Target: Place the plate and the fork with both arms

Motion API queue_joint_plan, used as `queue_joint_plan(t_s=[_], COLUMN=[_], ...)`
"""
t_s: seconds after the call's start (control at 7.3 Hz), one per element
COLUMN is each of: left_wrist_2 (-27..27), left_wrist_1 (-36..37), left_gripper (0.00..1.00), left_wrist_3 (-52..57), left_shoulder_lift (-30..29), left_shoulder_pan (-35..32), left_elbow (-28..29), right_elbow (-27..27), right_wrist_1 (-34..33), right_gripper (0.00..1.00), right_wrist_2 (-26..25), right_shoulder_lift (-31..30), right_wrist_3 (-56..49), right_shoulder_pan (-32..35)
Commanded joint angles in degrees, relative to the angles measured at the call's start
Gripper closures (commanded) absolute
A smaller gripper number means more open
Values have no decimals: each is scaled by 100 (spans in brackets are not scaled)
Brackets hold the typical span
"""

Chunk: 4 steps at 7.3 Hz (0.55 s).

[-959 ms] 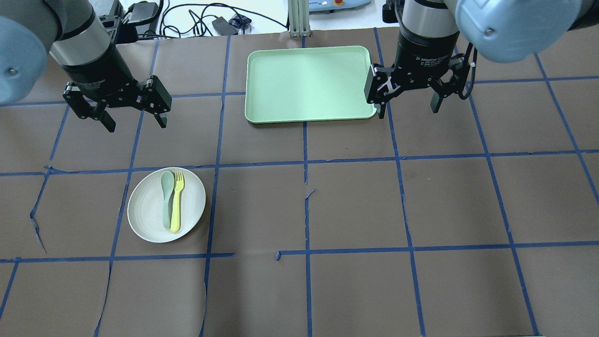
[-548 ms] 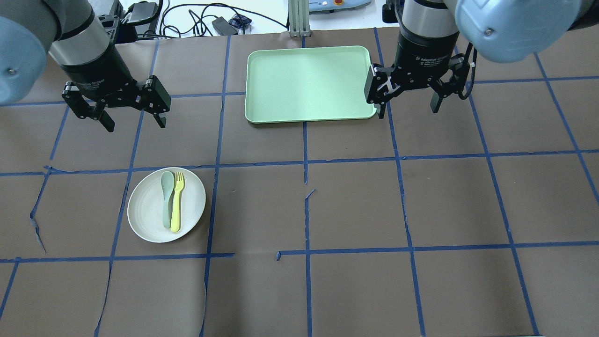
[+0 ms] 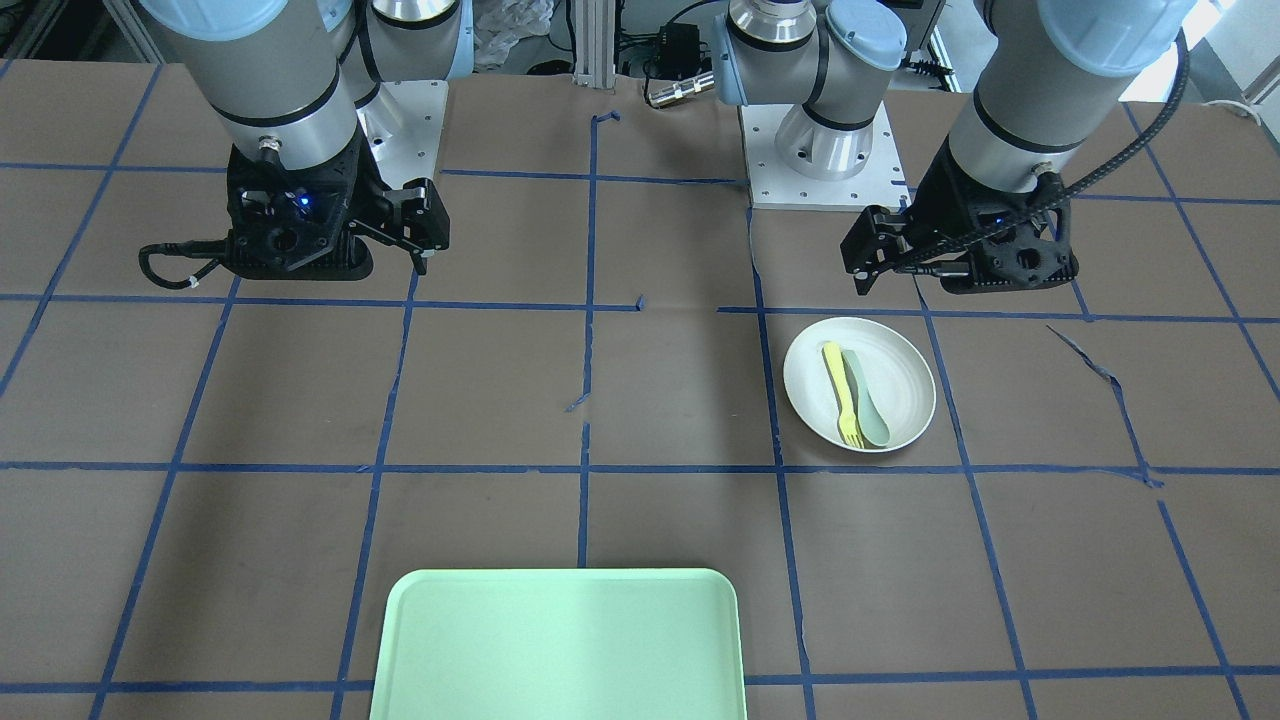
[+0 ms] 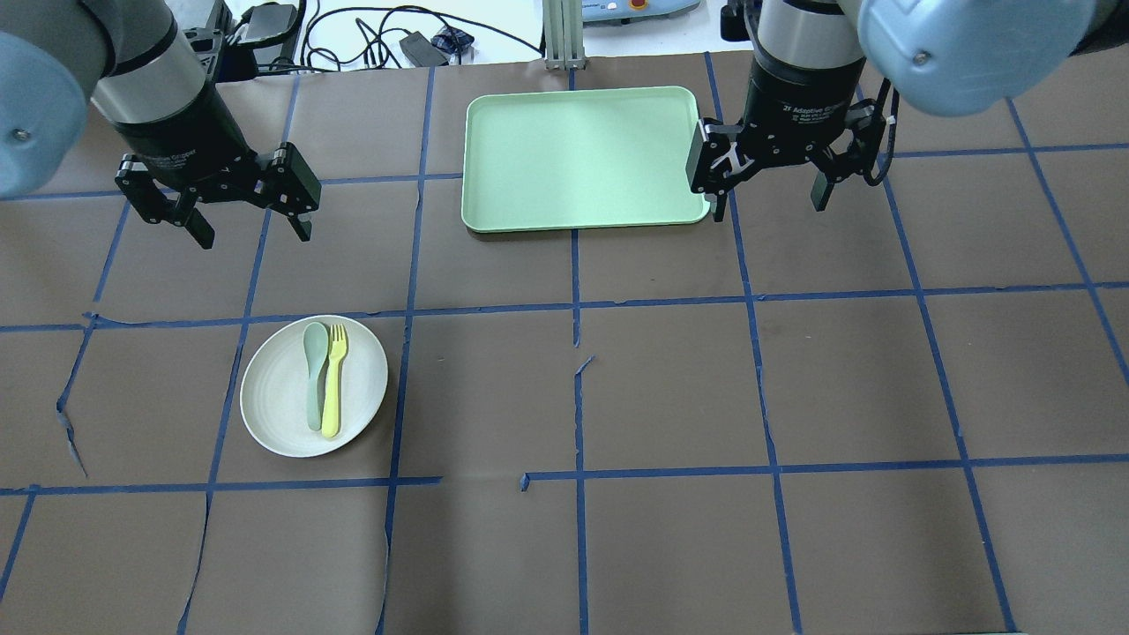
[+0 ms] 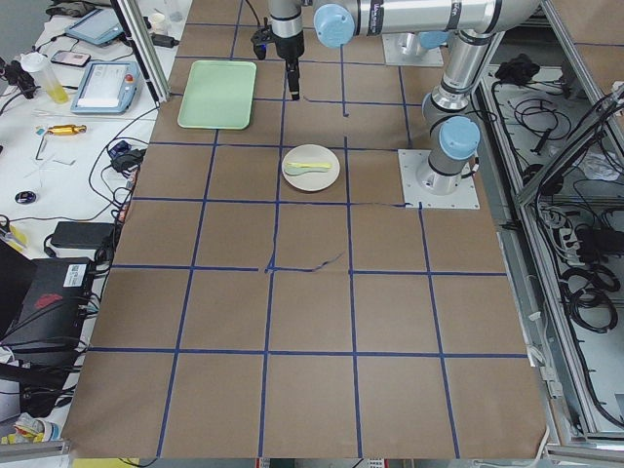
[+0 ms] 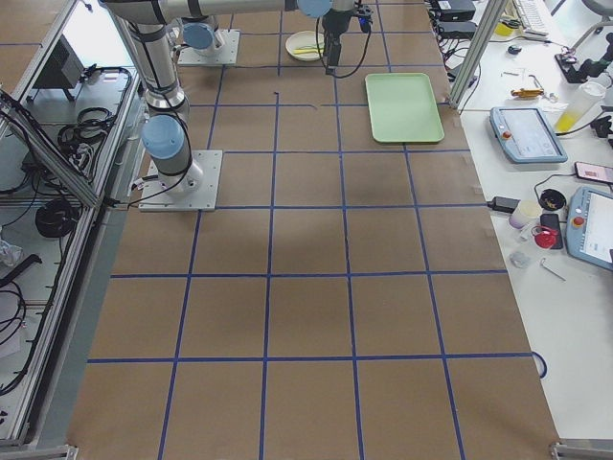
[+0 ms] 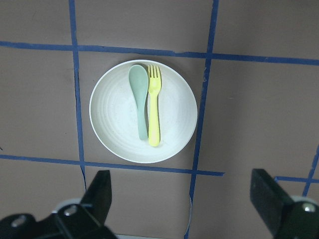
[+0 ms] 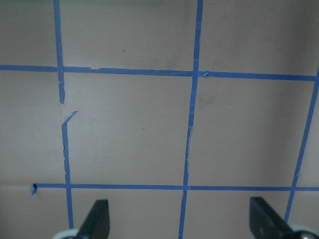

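The off-white plate [image 4: 272, 388] lies on the brown table at the front left. On it the pale-yellow fork [image 4: 333, 379] lies beside a grey-green spoon [image 4: 314, 375], tines pointing to the far side. My left gripper [image 4: 256, 234] hangs open and empty above the table, beyond the plate. Its wrist view looks straight down on the plate [image 7: 114, 117] and fork [image 7: 154, 112]. My right gripper [image 4: 769, 210] is open and empty, just right of the light green tray [image 4: 582, 159]. Its wrist view [image 8: 179, 206] shows only bare table.
The tray lies at the far centre, but at the near edge in the front-facing view [image 3: 560, 650]. Blue tape lines grid the brown table and are torn in places. Cables and devices lie beyond the far table edge.
My left gripper has not moved. The right arm, plate, fork and spoon have not moved.
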Motion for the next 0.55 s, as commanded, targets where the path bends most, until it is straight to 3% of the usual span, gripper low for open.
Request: queue_joint_plan(t_s=[0.0, 0.41], left_wrist_2=[2, -7], left_wrist_1=[-4, 5], left_gripper=[0, 0], left_wrist_3=[0, 0], left_shoulder_lift=[-19, -19], left_shoulder_pan=[12, 12], left_elbow=[-7, -15], right_elbow=[-14, 30], right_wrist_1=[25, 16], right_gripper=[0, 0], right_wrist_2=[-7, -16], right_shoulder_lift=[0, -8], right_wrist_3=[-9, 0], right_shoulder_pan=[0, 0])
